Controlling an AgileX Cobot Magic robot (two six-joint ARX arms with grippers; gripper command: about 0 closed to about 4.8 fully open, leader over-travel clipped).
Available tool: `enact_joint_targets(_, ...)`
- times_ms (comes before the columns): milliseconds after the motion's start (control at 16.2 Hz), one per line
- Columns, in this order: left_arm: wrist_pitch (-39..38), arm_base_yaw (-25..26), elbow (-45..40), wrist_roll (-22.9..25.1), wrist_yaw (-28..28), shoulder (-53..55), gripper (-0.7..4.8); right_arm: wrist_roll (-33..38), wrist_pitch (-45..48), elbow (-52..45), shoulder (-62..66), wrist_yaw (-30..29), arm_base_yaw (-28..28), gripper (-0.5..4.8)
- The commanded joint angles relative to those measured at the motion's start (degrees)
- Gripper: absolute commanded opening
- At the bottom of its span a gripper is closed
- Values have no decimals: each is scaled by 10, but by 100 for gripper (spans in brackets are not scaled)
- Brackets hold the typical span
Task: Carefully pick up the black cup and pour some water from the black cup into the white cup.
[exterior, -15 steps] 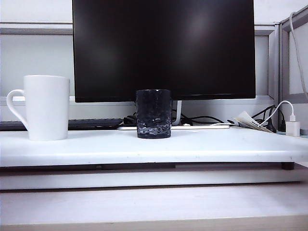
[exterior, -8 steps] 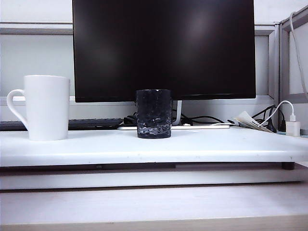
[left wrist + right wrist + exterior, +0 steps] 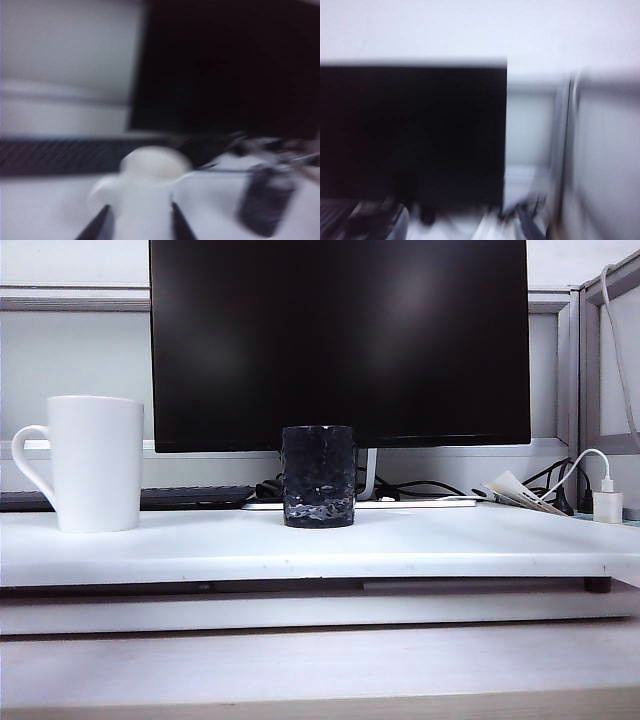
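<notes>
The black cup and the white cup stand well apart on the worktop. The left tool hangs spread before the white cup. The right tool is unseen, its state unknowable.

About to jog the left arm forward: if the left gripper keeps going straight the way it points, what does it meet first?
Most likely the white cup: in the blurred left wrist view it sits right ahead of the left gripper, between the two dark finger tips. The black cup stands off to one side. Depth is unclear.

The black cup stands upright at centre frame — dimpled, glossy; the taller white cup stands upright at left, handle pointing left.
</notes>
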Motion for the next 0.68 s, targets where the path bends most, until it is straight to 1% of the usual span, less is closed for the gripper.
enact_joint_targets(62, 11, -15, 33, -1, -33, 19, 479, -42, 98, 64, 157, -42, 0, 391)
enact_joint_targets(185, 40, -20, 39, -2, -27, 37, 479, -42, 130, 121, 277, -102, 3, 392)
enact_joint_targets(247, 52, -20, 46, -3, -5, 52, 479, -41, 128, 155, 338, -123, 8, 391)
enact_joint_targets(370, 44, -20, 75, -31, 35, 97, 479, -45, 111, 216, 440, -146, 18, 391)
enact_joint_targets(493, 5, -20, 133, -22, 73, 186, 479, -64, 103, 256, 517, -181, 19, 391)
enact_joint_targets(555, 1, -20, 175, -9, 86, 261, 479, -65, 110, 272, 565, -200, 23, 391)
enact_joint_targets(679, 0, -20, 235, 1, 93, 370, 479, -75, 123, 280, 625, -208, 27, 391)
